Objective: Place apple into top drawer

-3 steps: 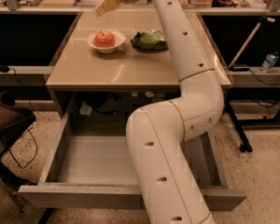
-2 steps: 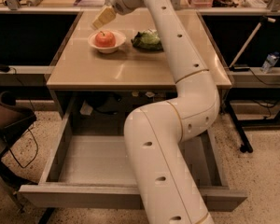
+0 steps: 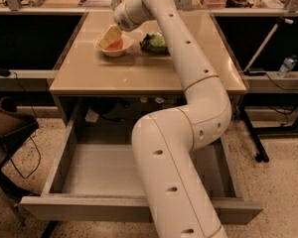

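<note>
Jaws are hanging at the tip of the gripper (image 3: 111,36), right over the apple (image 3: 117,45), and I am not able to tell how wide they are set or whether they are gripping it. The apple is lying in the white bowl (image 3: 121,53) on the table (image 3: 129,76), just beneath and behind the jaws, partly hidden by them. I am reading the downward tilt as an approach from above, since the bowl's rim is blocking a side grasp. The green bag (image 3: 154,42) is lying just off to one side of the jaws. The top drawer (image 3: 104,170) is standing pulled out well below them, waiting for the drop. Being round, the apple is showing no real long axis, and the gripper is covering its stem end.
</note>
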You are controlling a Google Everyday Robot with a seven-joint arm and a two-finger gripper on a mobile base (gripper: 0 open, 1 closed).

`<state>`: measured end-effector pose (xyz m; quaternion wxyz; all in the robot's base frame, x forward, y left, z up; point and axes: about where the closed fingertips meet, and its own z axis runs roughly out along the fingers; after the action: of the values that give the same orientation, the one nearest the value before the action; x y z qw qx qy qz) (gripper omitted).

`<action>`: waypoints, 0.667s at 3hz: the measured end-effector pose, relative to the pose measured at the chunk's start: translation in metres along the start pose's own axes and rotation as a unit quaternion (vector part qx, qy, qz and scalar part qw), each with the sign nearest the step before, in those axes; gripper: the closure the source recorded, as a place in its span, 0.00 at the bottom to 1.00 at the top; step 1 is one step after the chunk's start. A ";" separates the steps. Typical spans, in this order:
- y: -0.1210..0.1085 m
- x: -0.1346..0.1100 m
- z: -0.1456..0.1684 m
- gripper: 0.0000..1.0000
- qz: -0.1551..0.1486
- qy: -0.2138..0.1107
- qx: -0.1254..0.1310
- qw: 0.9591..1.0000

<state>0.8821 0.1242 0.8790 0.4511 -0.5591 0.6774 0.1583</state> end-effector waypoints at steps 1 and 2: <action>-0.010 0.007 -0.012 0.00 0.021 -0.019 0.008 1.000; -0.013 0.014 -0.010 0.00 0.030 -0.012 0.014 0.999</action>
<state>0.8901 0.1039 0.8770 0.4617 -0.5302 0.6908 0.1688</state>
